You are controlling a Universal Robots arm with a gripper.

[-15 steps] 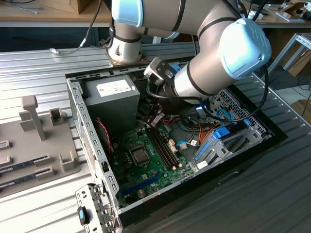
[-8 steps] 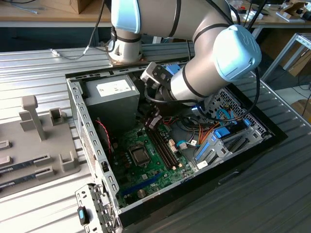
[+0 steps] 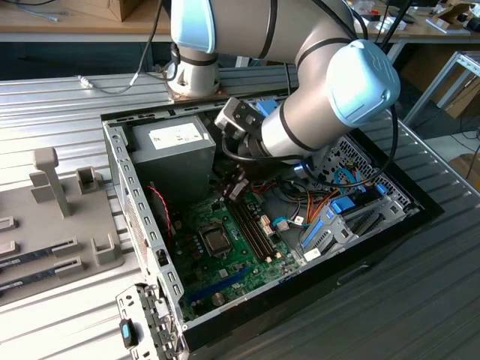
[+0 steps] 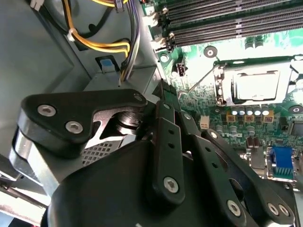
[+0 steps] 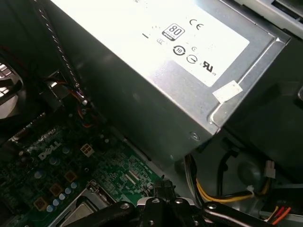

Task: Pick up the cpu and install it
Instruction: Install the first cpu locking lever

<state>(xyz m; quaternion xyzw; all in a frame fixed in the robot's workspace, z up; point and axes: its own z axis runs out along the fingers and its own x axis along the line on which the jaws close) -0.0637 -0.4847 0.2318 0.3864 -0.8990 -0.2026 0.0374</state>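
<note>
My end effector point(image 3: 234, 189) hovers with fingertips pressed together inside the open computer case point(image 3: 142, 217), near the cpu point(image 4: 257, 85) (seated in its socket).

The flat square cpu point(image 4: 257, 85) is silvery-grey on a green motherboard point(image 4: 222, 42). A black gripper point(image 4: 161, 97) contrasts with yellow cables point(image 4: 97, 46).

An open computer case point(image 3: 142, 225) holds a grey power supply point(image 3: 176, 154) beside the green motherboard point(image 3: 240, 259).
</note>
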